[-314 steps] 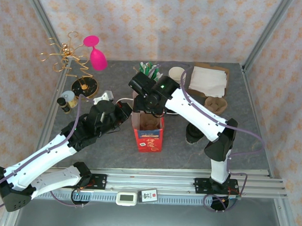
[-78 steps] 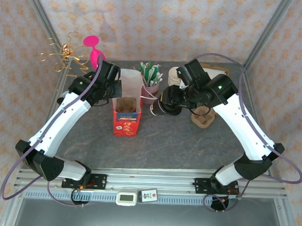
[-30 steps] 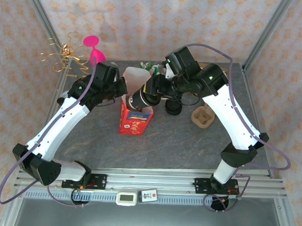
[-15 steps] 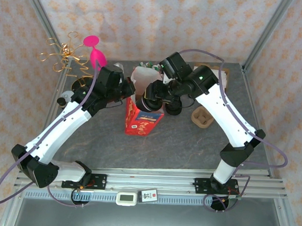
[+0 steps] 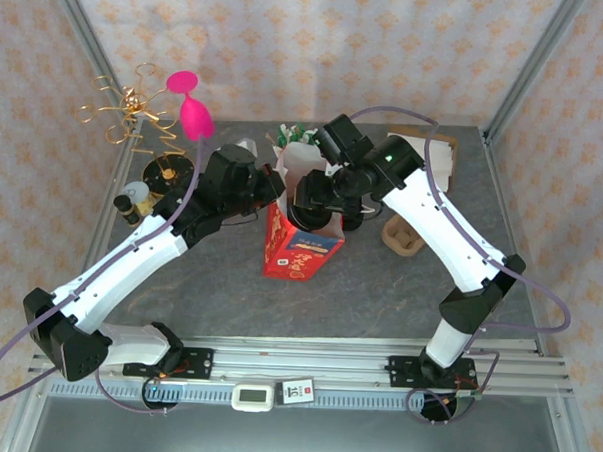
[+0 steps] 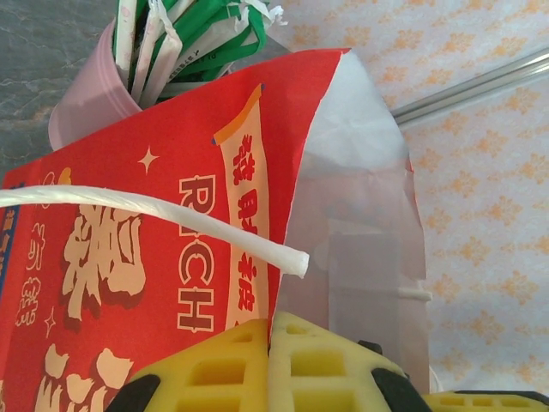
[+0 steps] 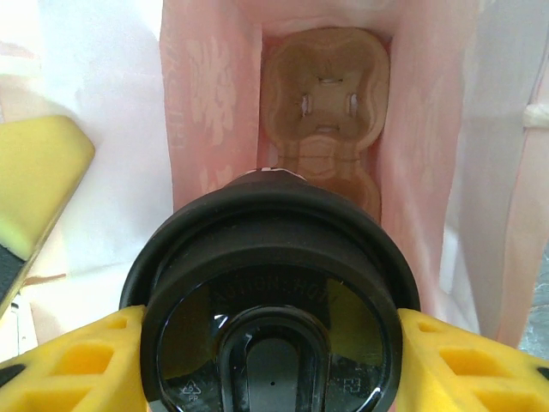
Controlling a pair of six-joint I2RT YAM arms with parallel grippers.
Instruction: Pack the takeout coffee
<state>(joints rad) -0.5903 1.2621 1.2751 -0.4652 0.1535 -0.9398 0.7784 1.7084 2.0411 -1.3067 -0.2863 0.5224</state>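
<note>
Red bag (image 5: 301, 248) has slid toward three o'clock. Left tool (image 6: 270, 343) pinches its rim at ten o'clock. Right tool (image 7: 270, 369) pinches the takeout coffee (image 7: 270, 283) over its open mouth.

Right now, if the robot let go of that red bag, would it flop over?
Probably not. The red bag leans, held at its rim by the left gripper. Light glows through its thin paper walls, so it likely crumples easily. But the tray inside may steady its bottom.
</note>
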